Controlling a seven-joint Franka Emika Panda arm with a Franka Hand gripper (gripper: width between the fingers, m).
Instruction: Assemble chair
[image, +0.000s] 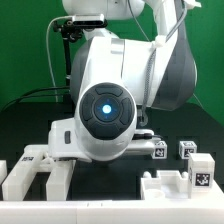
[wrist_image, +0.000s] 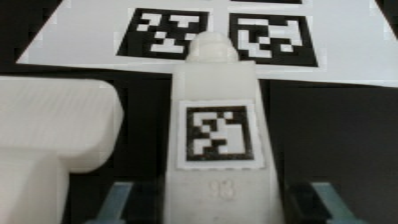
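"So, what were the surroundings?"
"Black table (image: 15, 125), green backdrop (image: 22, 50); the arm (image: 110, 95) hid the middle."
"And the gripper (wrist_image: 217, 200)?"
"Straddled 1 tagged leg bar (wrist_image: 217, 130) near the marker board (wrist_image: 80, 45); couldn't tell if pinching."

My arm (image: 110, 90): white, fills the middle; round blue light faces the camera.
Left chair part (image: 35, 172): white, blocky, on the dark table (image: 112, 183), at the exterior view's left.
Right chair part (image: 168, 187): white, notched, at the exterior view's right.
Tagged cubes (image: 186, 149): two, small, apart, behind the right chair part.
Backdrop (image: 25, 50): green.
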